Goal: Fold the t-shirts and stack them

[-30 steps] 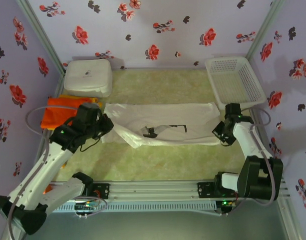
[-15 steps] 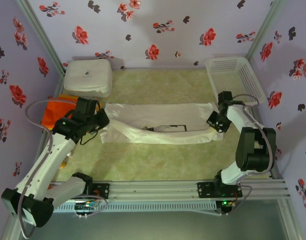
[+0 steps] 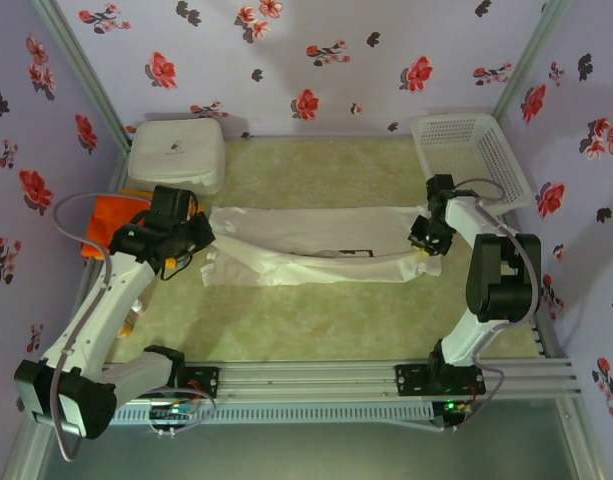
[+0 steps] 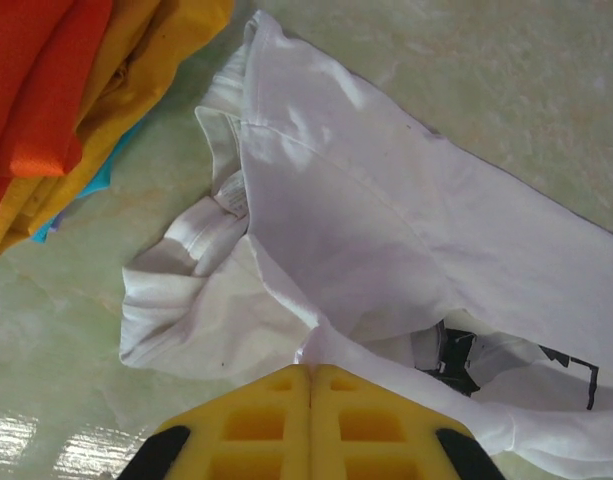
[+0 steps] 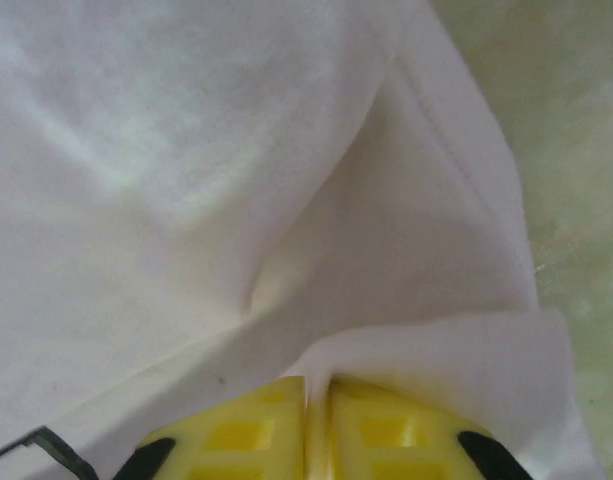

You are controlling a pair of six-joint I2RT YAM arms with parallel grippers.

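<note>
The off-white t-shirt (image 3: 316,250) lies as a long band across the middle of the mat, its front edge folded over toward the back. My left gripper (image 3: 199,243) is at its left end, shut on a pinch of the cloth (image 4: 310,368). The black chest print (image 4: 454,352) peeks out under the fold. My right gripper (image 3: 423,249) is at the shirt's right end. Its jaws (image 5: 316,382) stand only a slit apart, with the folded edge of the shirt (image 5: 286,200) running into the slit. A folded orange t-shirt (image 4: 31,80) lies on a yellow one (image 4: 146,55) at the left.
A white rounded box (image 3: 176,153) sits at the back left, just behind the orange stack (image 3: 108,215). The white mesh basket (image 3: 426,127) stands at the back right, close behind my right arm. Bare mat lies in front of the shirt.
Both grippers have carried the shirt's near edge toward the back, folding it over. The shirt is now a narrower band, and the black print is mostly covered.
</note>
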